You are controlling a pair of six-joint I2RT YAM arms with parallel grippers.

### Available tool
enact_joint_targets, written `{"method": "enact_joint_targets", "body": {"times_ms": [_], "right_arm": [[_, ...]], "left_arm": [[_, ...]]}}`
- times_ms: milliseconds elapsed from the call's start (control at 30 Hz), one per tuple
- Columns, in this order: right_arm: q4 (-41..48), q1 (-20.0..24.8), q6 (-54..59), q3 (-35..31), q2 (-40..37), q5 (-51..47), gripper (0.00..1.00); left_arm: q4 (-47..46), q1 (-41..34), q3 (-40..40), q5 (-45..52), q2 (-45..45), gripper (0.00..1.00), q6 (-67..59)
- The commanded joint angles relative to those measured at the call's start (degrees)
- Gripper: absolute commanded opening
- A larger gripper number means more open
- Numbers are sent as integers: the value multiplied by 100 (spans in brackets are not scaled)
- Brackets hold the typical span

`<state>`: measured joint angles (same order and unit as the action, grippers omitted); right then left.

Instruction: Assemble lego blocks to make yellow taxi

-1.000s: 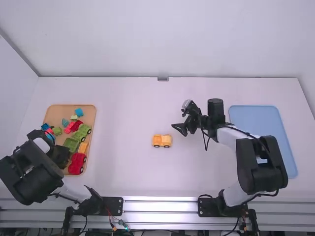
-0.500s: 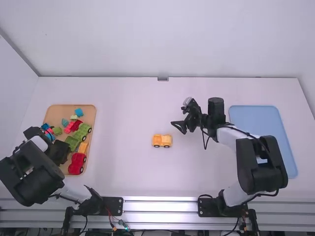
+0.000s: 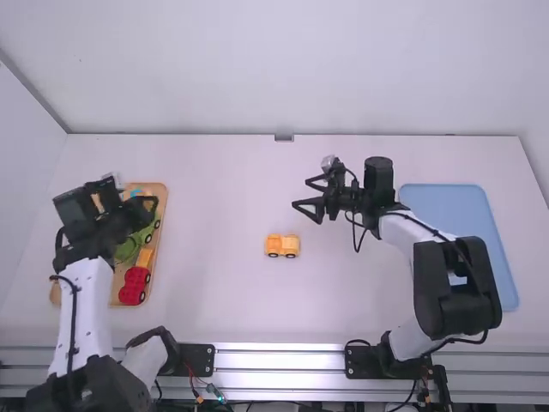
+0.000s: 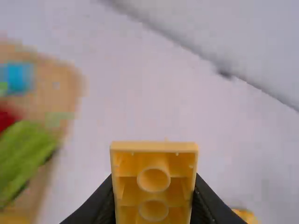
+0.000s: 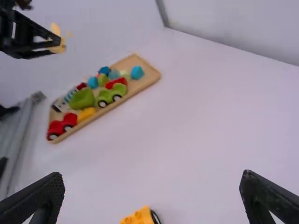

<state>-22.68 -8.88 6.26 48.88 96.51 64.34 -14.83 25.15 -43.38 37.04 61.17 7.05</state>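
Over the wooden tray's far end, my left gripper [image 3: 151, 204] hangs above the blocks. In the left wrist view my left gripper [image 4: 154, 191] is shut on a yellow block [image 4: 154, 161], its hollow underside facing the camera. This yellow block [image 5: 57, 39] also shows in the right wrist view, raised above the table. The yellow wheeled car base [image 3: 282, 245] stands on the middle of the table; the studded car base [image 5: 138, 217] is partly cut off in the right wrist view. My right gripper [image 3: 304, 194], beyond and right of the base, is open; my right gripper [image 5: 152, 181] has nothing between its fingers.
The wooden tray [image 5: 152, 75] at the left holds several loose pieces, among them a red car [image 3: 134, 285], a green wheeled piece [image 5: 112, 94] and a cyan block [image 5: 137, 72]. A blue tray [image 3: 463, 210] lies at the right, partly behind the right arm.
The left arm has swung from the tray's near left side up and away, over its far end. My right gripper has shifted slightly away from the camera and its fingers have stayed wide open.
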Motion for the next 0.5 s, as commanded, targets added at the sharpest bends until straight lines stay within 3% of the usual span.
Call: {"method": "enact_joint_targets", "body": {"times_ms": [0,200,467], "right_arm": [[-127,-35,-262,234,-61,1134,99],[-297,-417,-264,459,-61,1893,99],[-308,-767,-348,702,-61,2179,89]], "left_arm": [[391,-741,260,1633,44,3,-863],[2223,-2264,376,2754,791,5,-881],[4459,-3213,365,3731,2127,2,-501]]}}
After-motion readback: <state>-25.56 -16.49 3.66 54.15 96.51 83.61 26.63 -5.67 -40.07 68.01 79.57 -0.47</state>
